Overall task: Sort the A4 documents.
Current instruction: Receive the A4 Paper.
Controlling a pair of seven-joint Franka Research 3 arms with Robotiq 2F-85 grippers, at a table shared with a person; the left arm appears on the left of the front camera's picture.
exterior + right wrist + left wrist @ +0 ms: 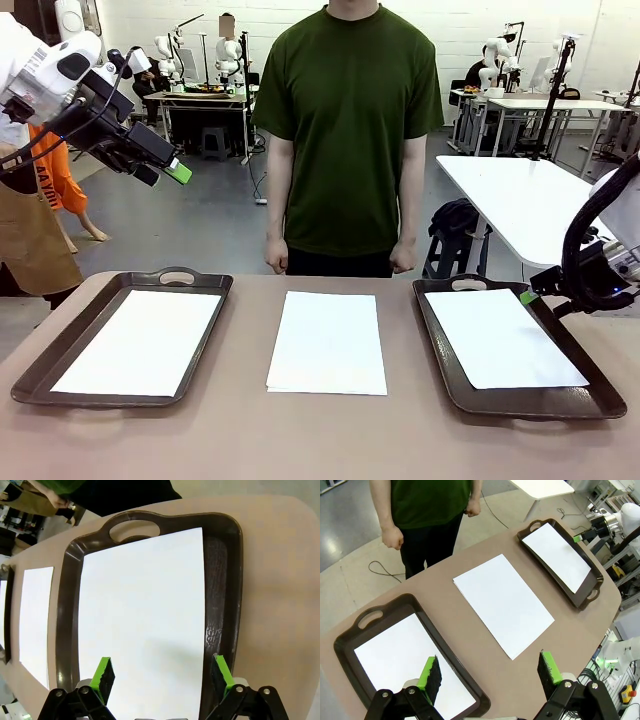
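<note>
A thin white paper sheet (140, 340) lay in each dark brown handled tray (62, 345), the middle sheet (328, 340) on the tabletop (320, 440) seemingly unsorted, while the left pincer (490, 672) and right pincer (162, 672) gaped wide, empty.

My brown tabletop (320, 440) bears a dark brown handled left tray (75, 328) and a matching right tray (437, 340). Between them, touching neither, lies a plain white paper sheet (328, 342).
</note>
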